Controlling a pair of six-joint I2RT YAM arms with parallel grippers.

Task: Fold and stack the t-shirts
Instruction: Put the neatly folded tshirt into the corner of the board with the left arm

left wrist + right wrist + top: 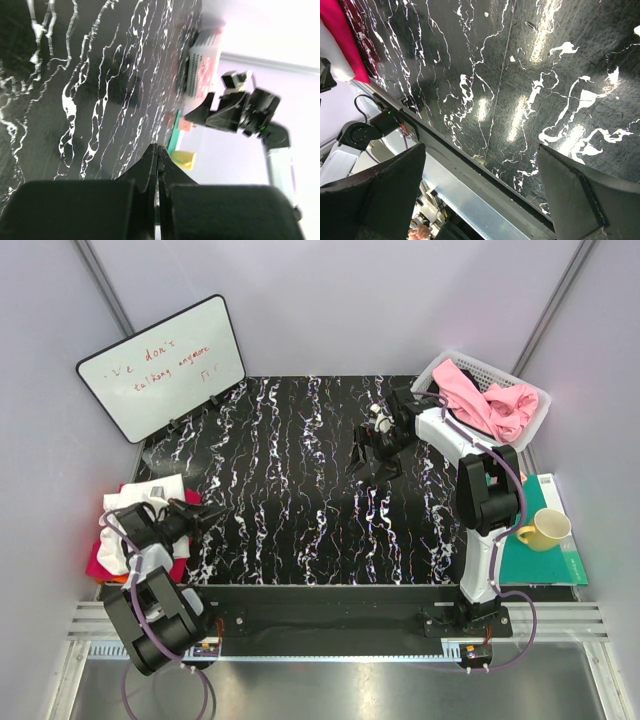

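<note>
A stack of folded t-shirts (150,492) lies at the table's left edge, white on top and magenta-red (100,558) beneath with an orange edge. It shows in the right wrist view as a magenta shirt (347,40). Pink t-shirts (488,400) lie heaped in the white mesh basket (536,392) at the back right. My left gripper (212,511) is shut and empty, just right of the stack and pointing across the table; its tips meet in the left wrist view (158,150). My right gripper (373,470) is open and empty above the middle of the table (480,195).
A whiteboard (160,365) leans at the back left. A yellow mug (543,530) stands on a teal mat (560,565) at the right edge, beside the right arm's base. The black marbled tabletop (290,510) lies between the arms. The basket (202,65) and mug (182,159) show in the left wrist view.
</note>
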